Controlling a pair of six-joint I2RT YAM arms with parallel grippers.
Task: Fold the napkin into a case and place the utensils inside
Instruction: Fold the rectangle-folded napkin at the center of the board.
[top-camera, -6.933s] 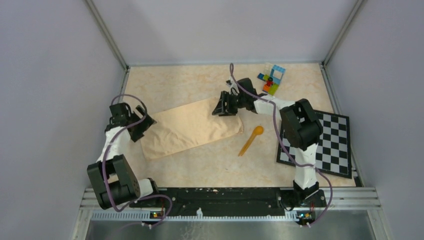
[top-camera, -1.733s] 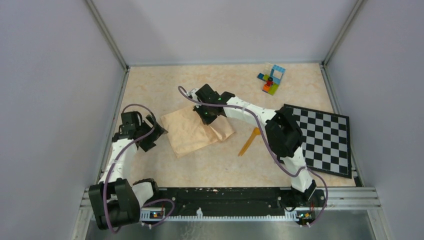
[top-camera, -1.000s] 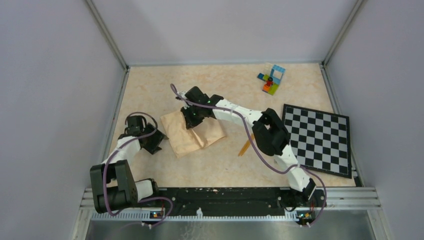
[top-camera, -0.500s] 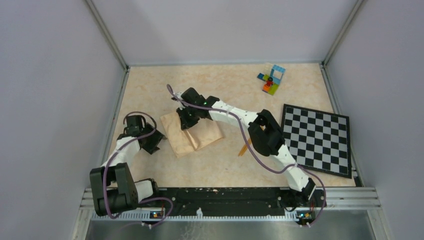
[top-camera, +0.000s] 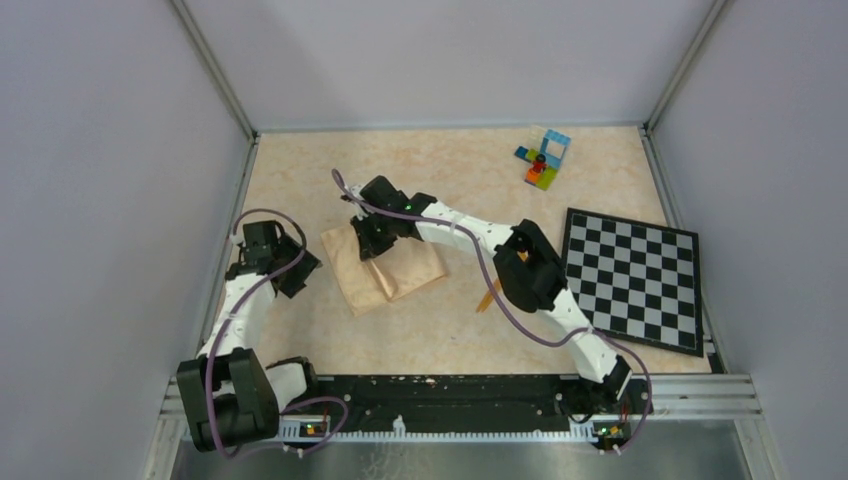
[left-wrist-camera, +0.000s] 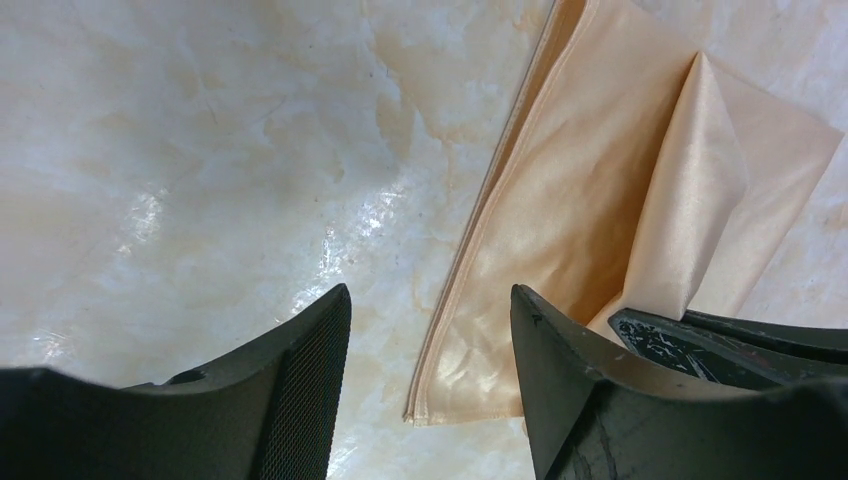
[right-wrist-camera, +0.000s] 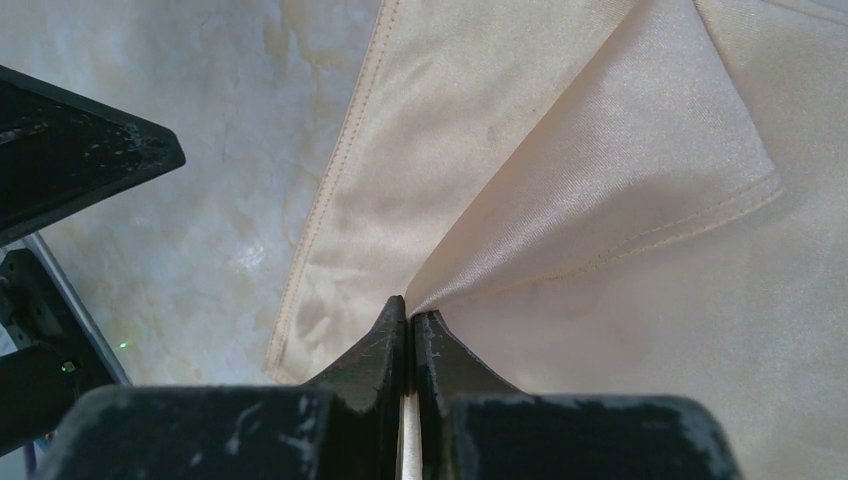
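Right wrist: right end effector (right-wrist-camera: 408, 318) clamped on napkin (right-wrist-camera: 560, 180) fold, hidden from top. Left end effector (left-wrist-camera: 428, 305) agape, empty.

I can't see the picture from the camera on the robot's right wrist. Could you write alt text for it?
The right pincer, two black fingers pressed shut, pinches a fold of a soft peach-tan cloth napkin and holds a flap raised above the layer beneath. The napkin lies on a pale marbled table.
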